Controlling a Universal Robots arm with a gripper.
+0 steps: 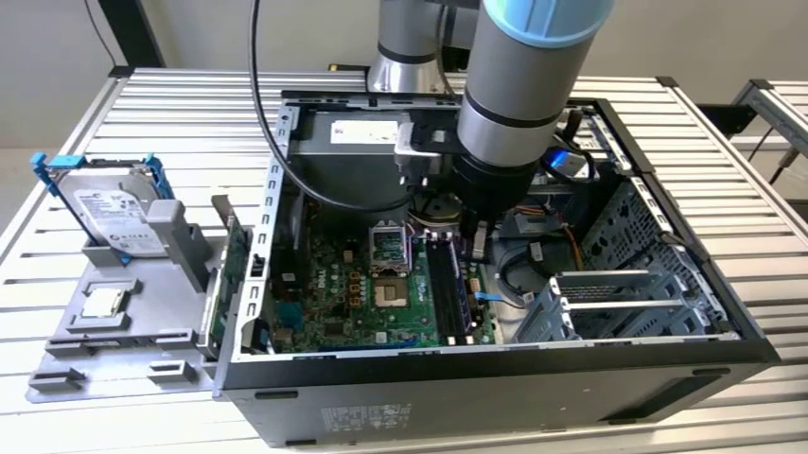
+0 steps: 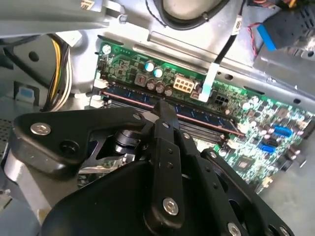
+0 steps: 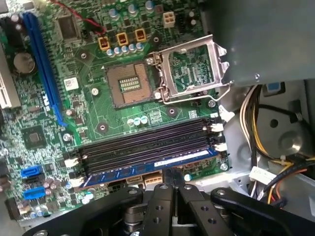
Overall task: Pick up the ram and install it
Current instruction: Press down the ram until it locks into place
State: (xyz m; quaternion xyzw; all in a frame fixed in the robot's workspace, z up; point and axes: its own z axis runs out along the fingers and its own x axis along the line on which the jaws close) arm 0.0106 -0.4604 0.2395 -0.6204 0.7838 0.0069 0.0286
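Note:
The ram (image 3: pixel 142 168) is a dark blue stick with a pale label. It lies along the motherboard slot nearest my gripper, between white end clips. In the second wrist view the ram (image 2: pixel 197 114) runs across the green board just past the fingertips. My gripper (image 3: pixel 170 176) is shut, its black fingers pressed together with nothing between them, tips right at the ram's top edge. Whether they touch it I cannot tell. In the exterior view the gripper (image 1: pixel 476 244) reaches down inside the open computer case (image 1: pixel 272 236), over the memory slots (image 1: pixel 448 284).
An open CPU socket (image 3: pixel 129 83) with its raised metal frame sits beside the slots. Yellow and black cables (image 3: pixel 266 147) crowd one side. A metal drive cage (image 1: pixel 631 303) fills the case's right. A silver hard drive (image 1: pixel 116 216) stands on a grey tray at the exterior view's left.

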